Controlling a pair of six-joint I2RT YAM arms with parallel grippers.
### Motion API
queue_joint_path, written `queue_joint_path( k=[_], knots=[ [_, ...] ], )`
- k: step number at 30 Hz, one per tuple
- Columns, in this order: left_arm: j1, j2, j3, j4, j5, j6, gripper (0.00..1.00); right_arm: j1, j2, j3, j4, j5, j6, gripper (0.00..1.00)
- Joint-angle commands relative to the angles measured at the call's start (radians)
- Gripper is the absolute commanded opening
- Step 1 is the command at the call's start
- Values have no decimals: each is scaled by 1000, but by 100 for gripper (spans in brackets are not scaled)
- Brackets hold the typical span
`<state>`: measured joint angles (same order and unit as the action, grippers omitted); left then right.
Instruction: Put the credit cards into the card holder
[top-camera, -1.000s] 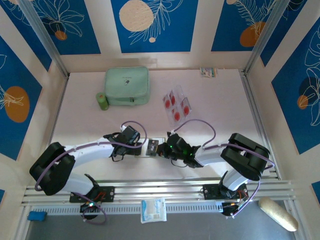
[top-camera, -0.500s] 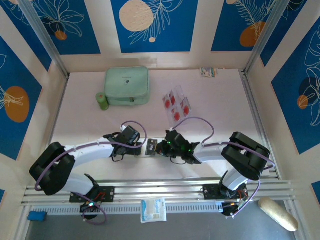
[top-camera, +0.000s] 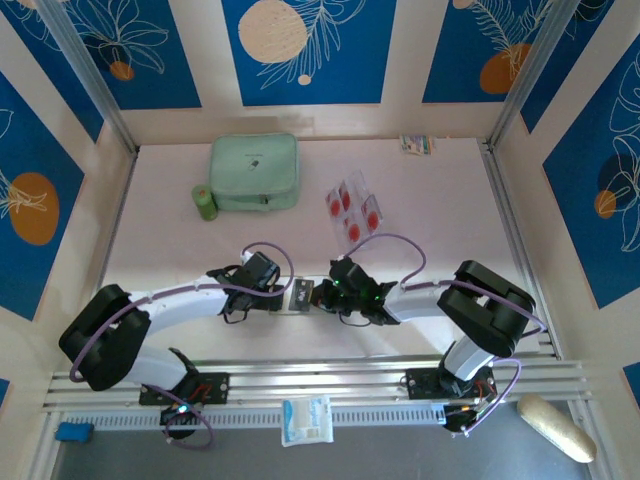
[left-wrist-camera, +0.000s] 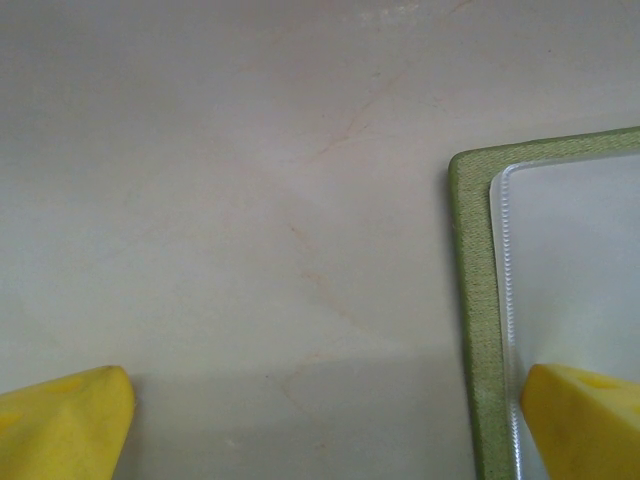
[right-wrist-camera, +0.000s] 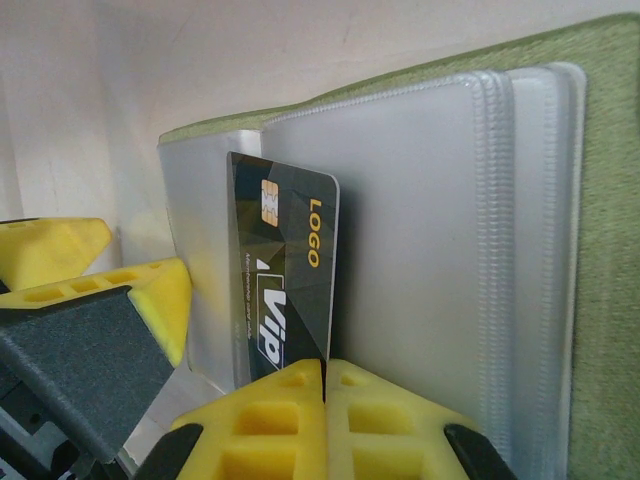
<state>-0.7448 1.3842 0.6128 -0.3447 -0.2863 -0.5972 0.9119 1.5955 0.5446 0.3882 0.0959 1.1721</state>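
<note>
1. The left arm stretched low across the table (top-camera: 450, 220) toward its middle. The left gripper (left-wrist-camera: 320, 425) was spread wide, with 1 yellow fingertip (left-wrist-camera: 580, 420) over the clear pocket of the card holder (left-wrist-camera: 472, 300).
2. The right arm reached in from the opposite side. The right gripper (right-wrist-camera: 325, 385) was pinched tight on a black card (right-wrist-camera: 290, 270) set among the holder's pockets.
3. The card read "LOGO" in gold letters and "VIP" in white.
4. The credit cards (top-camera: 352, 208) lay farther back, well apart from the holder.
</note>
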Motion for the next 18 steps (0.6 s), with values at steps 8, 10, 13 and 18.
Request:
queue_joint_path(
  k=[8, 10, 13, 18],
  knots=[
    [-8, 15, -21, 1, -1, -18, 100, -11, 58, 73, -64, -83, -10, 0],
    [-8, 15, -21, 0, 0, -19, 100, -10, 78, 89, -68, -99, -14, 0],
    [-8, 12, -18, 0, 0, -17, 100, -10, 105, 113, -74, -127, -23, 0],
    [-8, -10, -6, -15, 0, -18, 100, -26, 89, 144, -142, -182, -85, 28]
  ],
)
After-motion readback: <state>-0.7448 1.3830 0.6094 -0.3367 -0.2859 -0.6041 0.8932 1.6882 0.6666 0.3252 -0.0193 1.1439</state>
